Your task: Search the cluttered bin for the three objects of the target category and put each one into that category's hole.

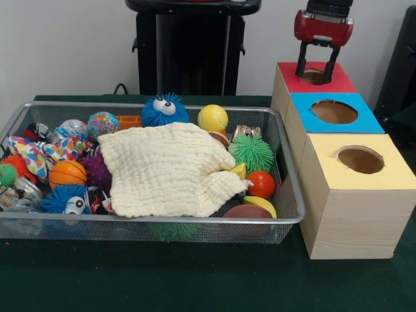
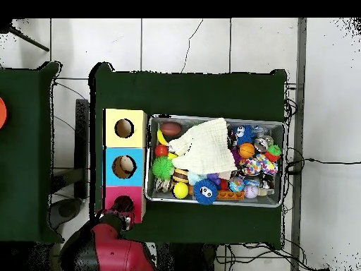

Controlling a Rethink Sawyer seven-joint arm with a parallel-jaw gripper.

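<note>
The wire-mesh bin (image 1: 156, 220) sits on the green table, full of toys and partly covered by a cream cloth (image 1: 169, 169). It also shows in the overhead view (image 2: 215, 118). To its right stand three wooden boxes with round holes, topped red (image 1: 344, 83), blue (image 1: 304, 110) and yellow (image 1: 383, 172). My gripper (image 1: 317, 67) hangs just over the red box's hole, fingers apart with nothing seen between them. In the overhead view it (image 2: 123, 207) reaches that hole's edge. Only the bare tan inside shows through the blue box's hole (image 2: 125, 166).
In the bin lie a blue fuzzy ball with an eye (image 1: 164, 109), a yellow ball (image 1: 212, 118), a green spiky ball (image 1: 252, 153), a red-orange ball (image 1: 261, 184), a small basketball (image 1: 67, 173) and a purple spiky ball (image 1: 97, 170). The black pedestal (image 1: 188, 45) stands behind.
</note>
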